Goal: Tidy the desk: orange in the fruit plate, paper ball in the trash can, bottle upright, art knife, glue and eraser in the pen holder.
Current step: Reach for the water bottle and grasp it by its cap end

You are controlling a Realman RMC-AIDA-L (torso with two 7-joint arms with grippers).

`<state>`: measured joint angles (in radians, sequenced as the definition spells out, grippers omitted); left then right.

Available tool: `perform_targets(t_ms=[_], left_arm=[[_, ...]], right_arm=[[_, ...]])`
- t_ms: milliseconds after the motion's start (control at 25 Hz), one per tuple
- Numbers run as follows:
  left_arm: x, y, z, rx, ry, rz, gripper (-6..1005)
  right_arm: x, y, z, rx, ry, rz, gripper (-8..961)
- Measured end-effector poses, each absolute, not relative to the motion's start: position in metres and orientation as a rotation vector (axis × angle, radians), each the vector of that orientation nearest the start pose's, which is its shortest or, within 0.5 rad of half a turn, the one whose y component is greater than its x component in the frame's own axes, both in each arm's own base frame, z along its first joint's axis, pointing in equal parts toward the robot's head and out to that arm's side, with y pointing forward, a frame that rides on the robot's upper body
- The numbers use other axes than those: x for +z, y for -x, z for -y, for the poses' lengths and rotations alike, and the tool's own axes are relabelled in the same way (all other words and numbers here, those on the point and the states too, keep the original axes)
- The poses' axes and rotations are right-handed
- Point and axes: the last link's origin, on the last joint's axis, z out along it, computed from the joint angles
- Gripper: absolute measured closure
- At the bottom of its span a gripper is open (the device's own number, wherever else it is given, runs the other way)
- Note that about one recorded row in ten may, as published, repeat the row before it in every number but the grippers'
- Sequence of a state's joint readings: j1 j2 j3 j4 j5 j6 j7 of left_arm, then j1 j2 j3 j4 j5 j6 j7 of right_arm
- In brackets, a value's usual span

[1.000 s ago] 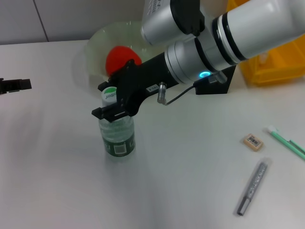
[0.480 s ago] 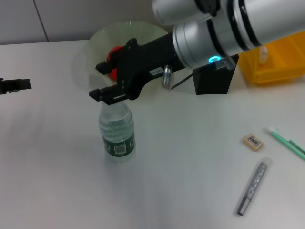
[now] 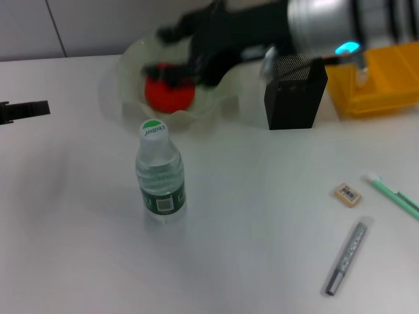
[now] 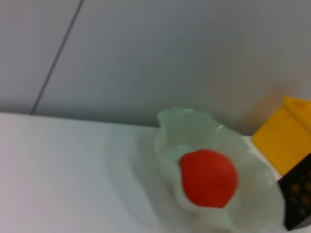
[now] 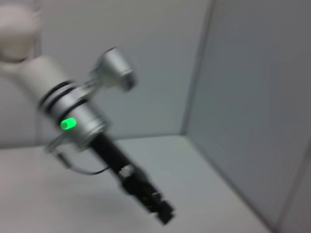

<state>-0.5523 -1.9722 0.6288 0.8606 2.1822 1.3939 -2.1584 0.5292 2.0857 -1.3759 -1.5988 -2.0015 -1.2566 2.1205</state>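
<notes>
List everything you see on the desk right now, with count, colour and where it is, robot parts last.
bottle: one, clear with green label, upright, near left of centre
orange: one, red-orange, in the fruit plate
fruit plate: one, pale green, far side
pen holder: one, black mesh, right of the plate
trash can: one, yellow, far right
eraser: one, beige, right side
silver pen-like stick: one, near right
green stick: one, right edge
right tool: black, blurred, above the plate
left tool: black, left edge

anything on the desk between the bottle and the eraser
No. In the head view, bare desk separates the upright bottle from the eraser.
</notes>
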Motion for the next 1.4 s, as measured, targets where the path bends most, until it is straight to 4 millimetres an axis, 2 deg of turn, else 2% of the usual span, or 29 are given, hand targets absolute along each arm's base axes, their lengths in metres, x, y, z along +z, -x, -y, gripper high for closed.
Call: perform_targets(t_ms=[80, 240, 320, 520, 760, 920, 1120, 1400], left_arm=[[0.088, 0.288, -0.373, -0.561, 2.283, 1.303, 546], [0.089, 0.285, -0.371, -0.577, 2.316, 1.266, 546], [0.09, 0.28, -0.363, -0.635, 2.385, 1.14, 546], [0.1, 0.273, -0.349, -0.79, 2.399, 0.919, 536], [0.109, 0.266, -0.329, -0.934, 2.406, 0.663, 451], [0.106, 0.263, -0.323, -0.963, 2.44, 0.615, 381], [0.085, 0.261, -0.312, -0.94, 2.483, 0.486, 381], [0.061, 0.264, -0.312, -0.873, 2.531, 0.46, 380]], right_arm=[[0.046, -0.067, -0.354, 0.476, 2.639, -0.185, 361], [0.078, -0.086, -0.349, 0.549, 2.53, -0.282, 361], [0.091, -0.098, -0.345, 0.606, 2.484, -0.333, 361], [0.119, -0.133, -0.338, 0.667, 2.396, -0.462, 361], [0.129, -0.166, -0.336, 0.682, 2.363, -0.609, 361], [0.133, -0.183, -0.338, 0.704, 2.337, -0.685, 361], [0.138, -0.2, -0.337, 0.719, 2.301, -0.738, 361], [0.14, -0.222, -0.335, 0.738, 2.26, -0.812, 360]])
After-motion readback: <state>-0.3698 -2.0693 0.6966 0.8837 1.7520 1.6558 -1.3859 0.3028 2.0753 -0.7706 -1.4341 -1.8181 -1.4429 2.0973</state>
